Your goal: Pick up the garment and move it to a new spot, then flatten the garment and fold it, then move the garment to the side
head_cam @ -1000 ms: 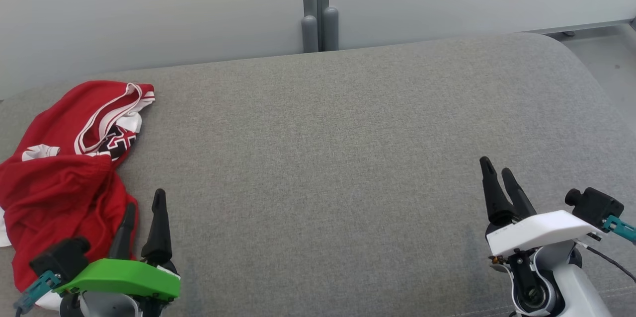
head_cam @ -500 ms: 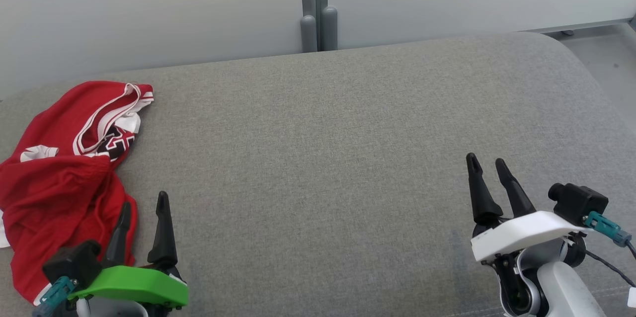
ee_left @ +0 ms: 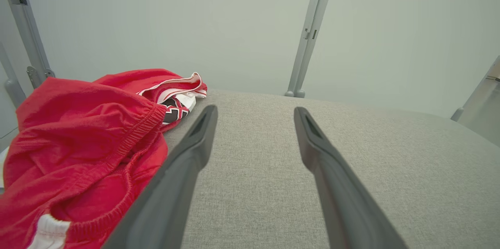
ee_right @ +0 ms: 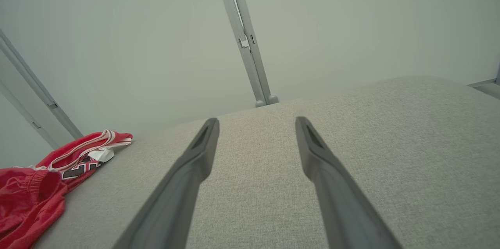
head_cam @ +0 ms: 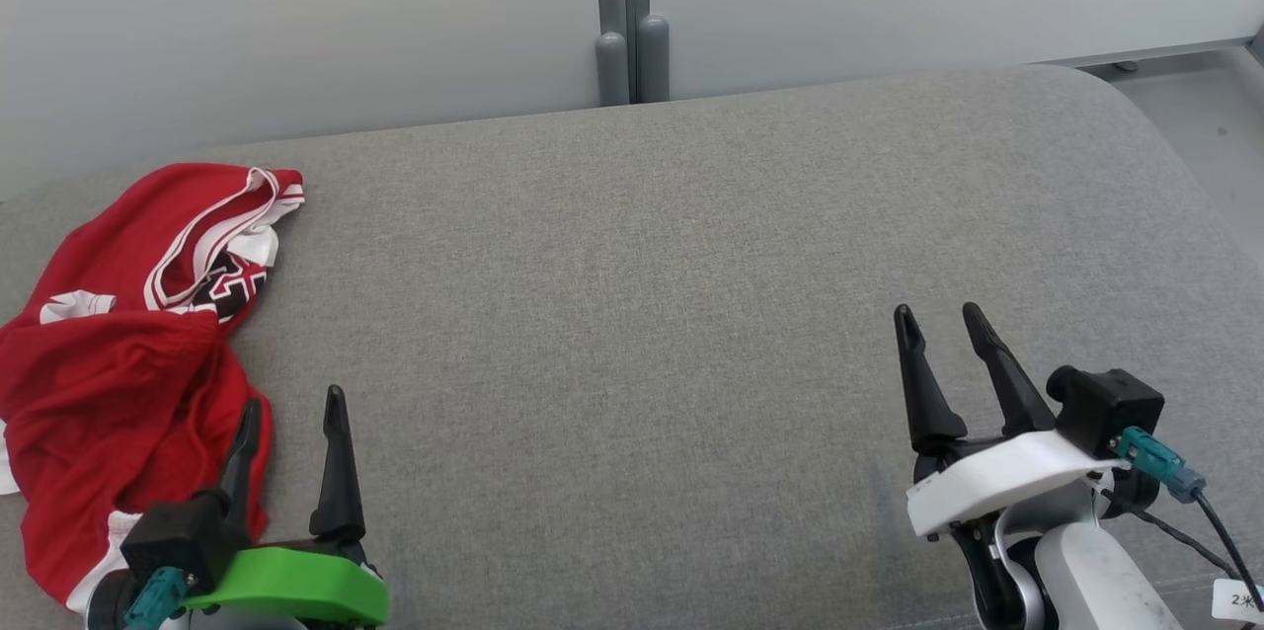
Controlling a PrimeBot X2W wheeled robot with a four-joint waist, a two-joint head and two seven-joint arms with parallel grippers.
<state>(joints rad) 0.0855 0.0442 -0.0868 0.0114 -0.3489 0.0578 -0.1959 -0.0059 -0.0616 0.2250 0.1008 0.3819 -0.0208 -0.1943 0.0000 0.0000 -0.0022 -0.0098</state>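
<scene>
A crumpled red garment (head_cam: 118,344) with white trim and a black-and-white print lies at the far left of the grey cushioned surface (head_cam: 642,294). It also appears at the left of the left wrist view, garment (ee_left: 78,147), and at the lower left of the right wrist view, garment (ee_right: 35,190). My left gripper (head_cam: 292,405) stands open at the lower left, its left finger over the garment's right edge, nothing between its fingers. At the lower right my right gripper (head_cam: 936,316) is open and empty, far from the cloth.
A pale wall with a grey vertical post (head_cam: 624,13) runs behind the surface. The surface's rounded right end (head_cam: 1165,146) drops to a grey floor (head_cam: 1200,107). Bare grey fabric stretches between the two grippers.
My right gripper has shifted left and its fingers now point more upright. My left gripper has slid slightly right and lower in view. The garment has not moved.
</scene>
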